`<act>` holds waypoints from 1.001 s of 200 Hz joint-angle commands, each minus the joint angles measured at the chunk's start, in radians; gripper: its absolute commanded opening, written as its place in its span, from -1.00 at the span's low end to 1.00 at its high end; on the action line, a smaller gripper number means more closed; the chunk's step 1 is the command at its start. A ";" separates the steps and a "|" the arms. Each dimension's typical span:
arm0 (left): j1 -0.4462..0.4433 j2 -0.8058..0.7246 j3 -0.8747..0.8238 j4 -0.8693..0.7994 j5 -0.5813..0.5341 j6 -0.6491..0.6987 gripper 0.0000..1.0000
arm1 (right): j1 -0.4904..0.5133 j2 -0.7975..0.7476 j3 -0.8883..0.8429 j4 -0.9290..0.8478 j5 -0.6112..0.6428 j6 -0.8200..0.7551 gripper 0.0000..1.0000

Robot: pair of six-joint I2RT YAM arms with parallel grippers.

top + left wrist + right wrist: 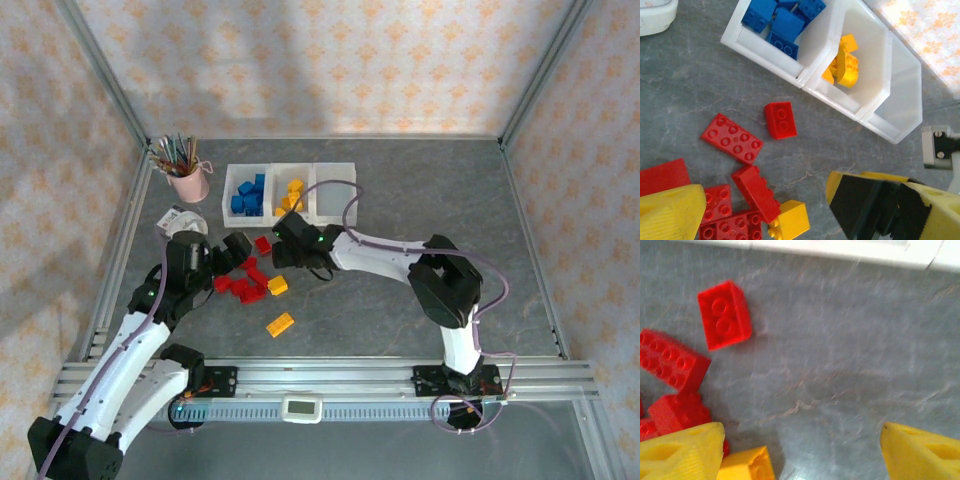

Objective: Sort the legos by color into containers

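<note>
Three joined white containers [335, 205] stand in a row at the back. Blue legos [247, 194] fill the left one, yellow legos [291, 193] lie in the middle one, and the right one [897, 95] holds nothing. Several red legos [240, 285] lie loose in front, one red brick [781, 119] apart from the rest. A small yellow brick [790, 220] touches the red pile; another yellow brick [280, 324] lies nearer. My left gripper [765, 192] hangs open over the red pile. My right gripper [802, 440] is open above bare table, the yellow brick [745, 465] beside its left finger.
A pink cup of pencils [186, 178] stands left of the bins, with a white round object [180, 222] in front of it. The two grippers [235, 250] [288, 248] hover close together. Metal frame rails border the table.
</note>
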 commanded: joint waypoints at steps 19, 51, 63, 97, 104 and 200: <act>0.008 -0.041 -0.043 -0.043 0.003 -0.035 0.98 | 0.055 0.003 -0.033 0.036 -0.050 0.146 0.65; 0.008 -0.061 -0.053 -0.062 -0.007 -0.042 0.98 | 0.083 0.037 -0.032 0.040 -0.061 0.159 0.63; 0.007 -0.067 -0.053 -0.069 -0.009 -0.042 0.98 | 0.087 0.037 -0.043 0.052 -0.078 0.151 0.60; 0.008 -0.080 -0.055 -0.083 -0.018 -0.048 0.98 | 0.109 0.010 -0.093 0.091 -0.095 0.117 0.55; 0.007 -0.082 -0.058 -0.080 -0.016 -0.051 0.98 | 0.111 0.015 -0.097 0.096 -0.096 0.106 0.53; 0.008 -0.107 -0.061 -0.103 -0.030 -0.067 0.98 | 0.116 0.096 -0.053 0.121 -0.098 -0.008 0.32</act>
